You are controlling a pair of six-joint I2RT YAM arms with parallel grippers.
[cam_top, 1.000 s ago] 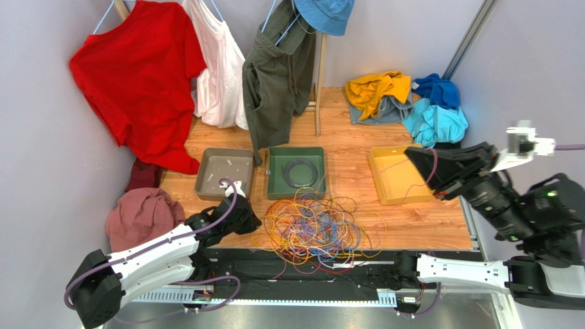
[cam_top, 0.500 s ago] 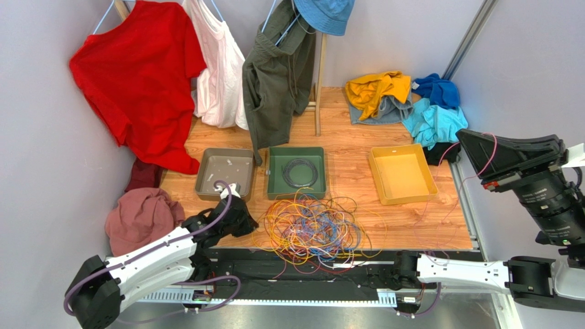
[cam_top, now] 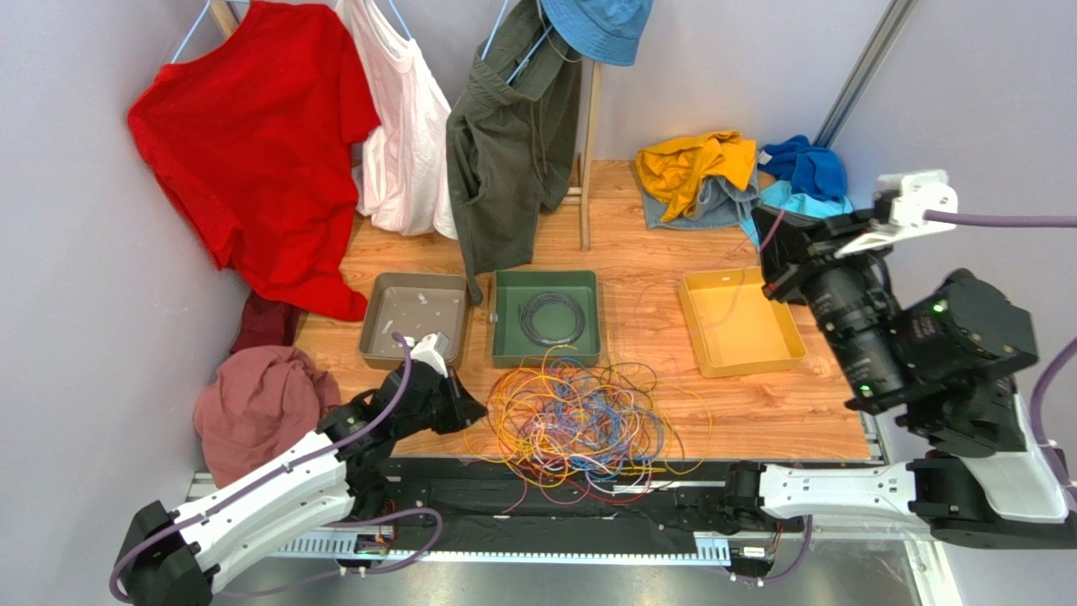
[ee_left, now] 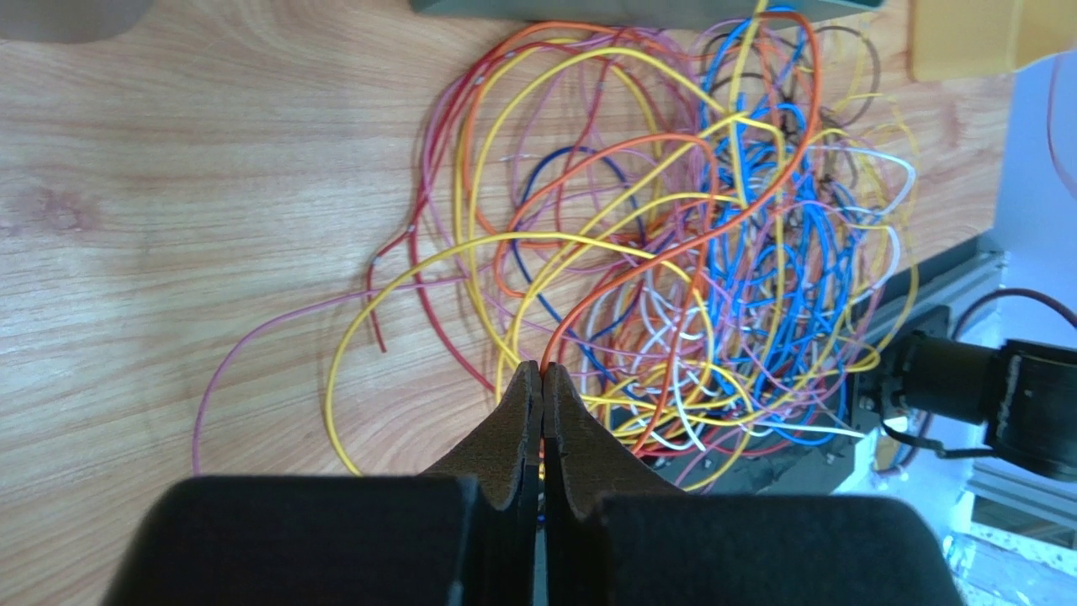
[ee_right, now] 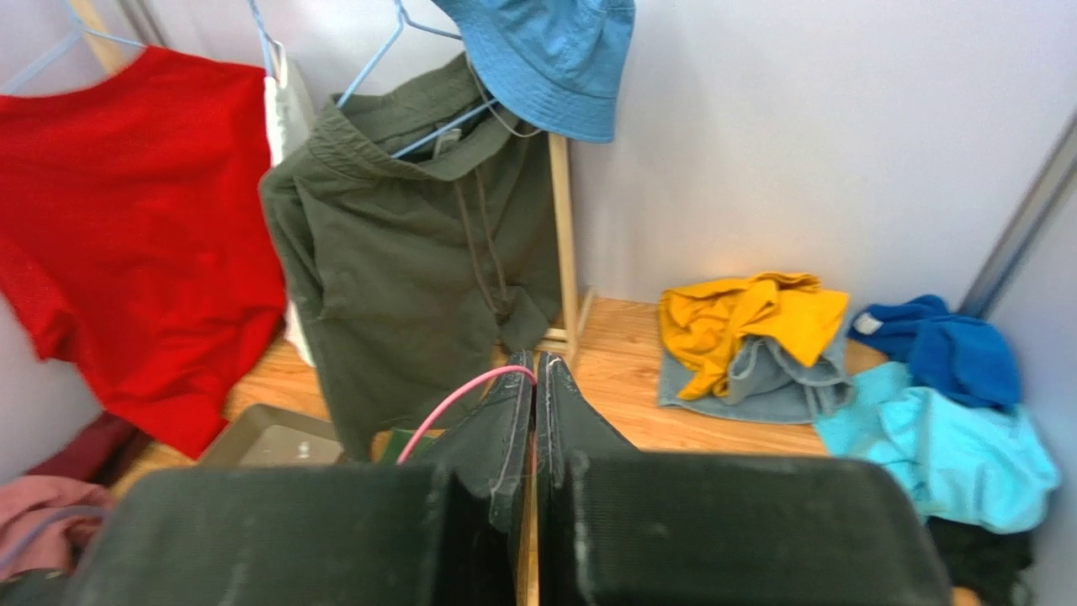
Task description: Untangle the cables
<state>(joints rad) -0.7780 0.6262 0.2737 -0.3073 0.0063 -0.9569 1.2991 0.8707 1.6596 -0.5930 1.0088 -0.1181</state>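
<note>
The cables lie as one tangle [cam_top: 575,423] at the lower centre of the top view, on the wooden bench [cam_top: 645,246], close to its near edge; a few strands reach past that edge. Colours seen: yellow, orange, blue, purple, red, white. Just above the tangle in the frame is a green tray [cam_top: 546,280] w/ a black coil [cam_top: 553,316] inside. A grey tray [cam_top: 411,309] is to its left, and a yellow tray [cam_top: 740,322] is to its right, apart from the tangle. The left gripper [ee_left: 541,373] is low over the bench at the left side of the tangle. In the left wrist view its fingers are pressed together, no gap btw. them. An orange cable [ee_left: 582,318] comes in a big arc from the upper right of that frame down to the tips, so it looks pinched there. A loose yellow loop [ee_left: 331,392] and a thin purple strand [ee_left: 253,335] lie on bare wood in the left part of that frame. The right gripper [ee_right: 532,364] is high up at the right of the top view, approx. above the right side of the yellow tray and well apart from the tangle. In the right wrist view its fingers are closed tight on a pink cable [ee_right: 468,385], which bends out from the tips to the left and goes down behind the finger.
</note>
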